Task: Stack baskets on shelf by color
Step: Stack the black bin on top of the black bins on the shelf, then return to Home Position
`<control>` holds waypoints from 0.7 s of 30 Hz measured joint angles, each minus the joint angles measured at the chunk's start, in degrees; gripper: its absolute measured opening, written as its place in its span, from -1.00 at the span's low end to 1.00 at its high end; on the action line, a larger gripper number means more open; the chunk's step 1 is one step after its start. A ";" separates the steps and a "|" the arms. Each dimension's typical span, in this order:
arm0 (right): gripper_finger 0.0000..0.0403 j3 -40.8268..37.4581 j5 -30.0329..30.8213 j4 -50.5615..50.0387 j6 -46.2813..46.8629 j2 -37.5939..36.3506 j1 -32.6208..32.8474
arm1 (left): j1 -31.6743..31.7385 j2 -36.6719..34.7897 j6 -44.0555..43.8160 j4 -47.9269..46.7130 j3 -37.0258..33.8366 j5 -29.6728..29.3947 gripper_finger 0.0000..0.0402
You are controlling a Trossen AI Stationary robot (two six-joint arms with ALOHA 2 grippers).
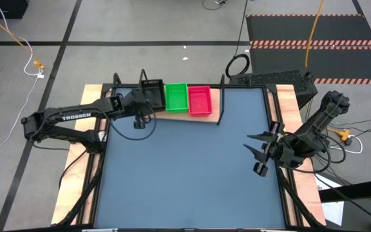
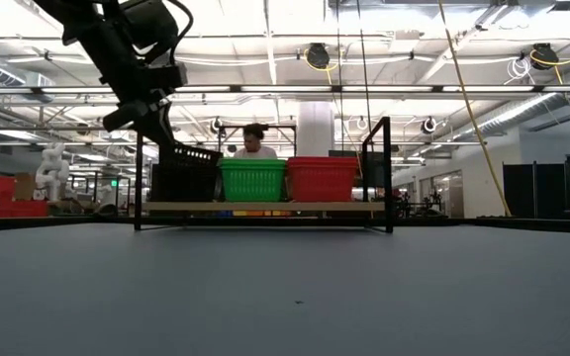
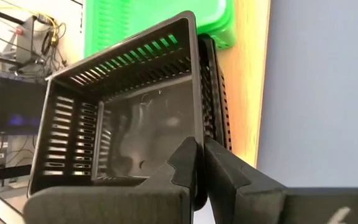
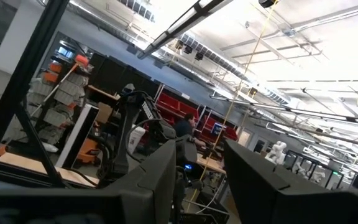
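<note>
The wooden shelf (image 1: 219, 103) stands at the table's far edge, also in the low view (image 2: 265, 207). On it stand a green basket (image 1: 176, 96) and a red basket (image 1: 199, 100) side by side, right of a black basket (image 1: 152, 94). My left gripper (image 1: 142, 104) is shut on the top black basket (image 3: 123, 118), above the shelf's left end. A second black basket (image 3: 219, 93) shows just under it. My right gripper (image 1: 260, 152) hangs open and empty over the table's right side. My left gripper pinches the black basket's side wall (image 3: 197, 134) that faces the table's near edge. One finger (image 3: 182, 168) is inside the basket and one (image 3: 232, 177) outside. The fingers come from the table's left, slanting down. The basket sits tilted (image 2: 184, 168) over the other black basket.
The shelf's black wire ends (image 2: 388, 173) rise at both sides. The blue-grey tabletop (image 1: 185, 174) stretches in front of the shelf. A person (image 2: 255, 136) shows in the room far behind the shelf.
</note>
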 joint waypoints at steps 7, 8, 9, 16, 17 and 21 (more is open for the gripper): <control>-0.35 0.00 -0.11 0.02 0.61 0.00 0.00 | 0.00 0.02 0.64 0.17 -0.02 -1.00 -0.71; -0.35 0.00 -0.11 0.01 0.61 0.01 0.00 | 0.00 0.02 0.37 0.21 -0.02 -1.60 -0.64; -0.35 0.00 -0.11 0.02 0.61 0.00 0.00 | 0.00 0.02 -0.15 0.30 -0.02 -2.25 -0.56; -0.35 0.00 -0.13 0.04 0.63 0.00 0.00 | -0.90 -0.94 -3.56 0.01 -0.07 -5.57 0.08; -0.35 0.00 -0.13 0.01 0.63 0.00 0.00 | -1.42 -1.18 -4.17 0.28 -0.10 -5.56 0.16; -0.35 0.00 -0.13 0.03 0.63 0.00 0.00 | -4.11 -1.83 -7.11 3.17 -0.11 -3.36 0.36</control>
